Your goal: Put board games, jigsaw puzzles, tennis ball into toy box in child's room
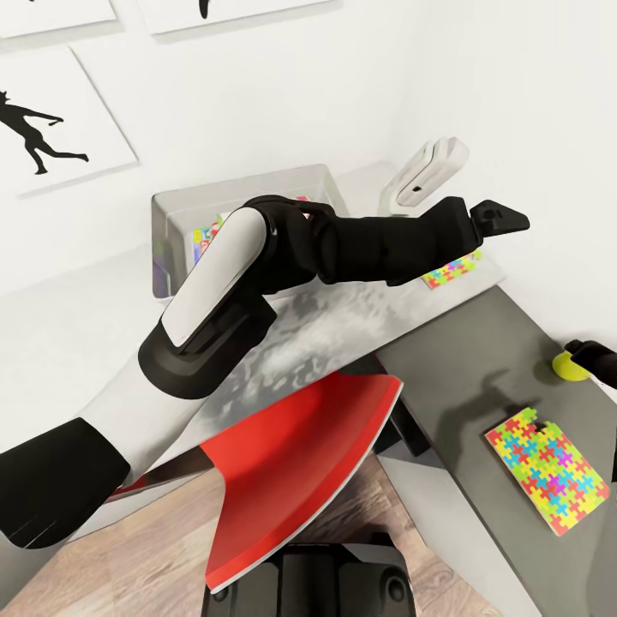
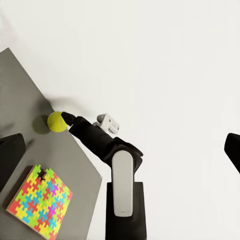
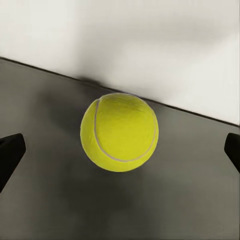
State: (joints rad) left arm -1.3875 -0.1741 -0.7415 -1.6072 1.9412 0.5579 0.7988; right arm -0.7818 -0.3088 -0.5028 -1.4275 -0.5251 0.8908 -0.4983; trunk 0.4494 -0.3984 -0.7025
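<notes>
Right wrist view: the tennis ball (image 3: 119, 132) is seen between the 2 fingertips of the right gripper (image 3: 120, 155), which is spread wide, with a clear gap on each side. The ball rests on the dark grey wing of the table (image 3: 45, 210), near the wall. It is judged to be light, springy and felt-covered, so it should not slip, but it can roll away if it is pushed; it is best taken across its middle. No writing can be read on it.

In the head view, the left gripper (image 1: 493, 214) is held above the far puzzle (image 1: 449, 272); its fingers are apart. The toy box (image 1: 248, 193) stands behind the left arm, and 1 more puzzle (image 1: 548, 470) lies near the ball.
</notes>
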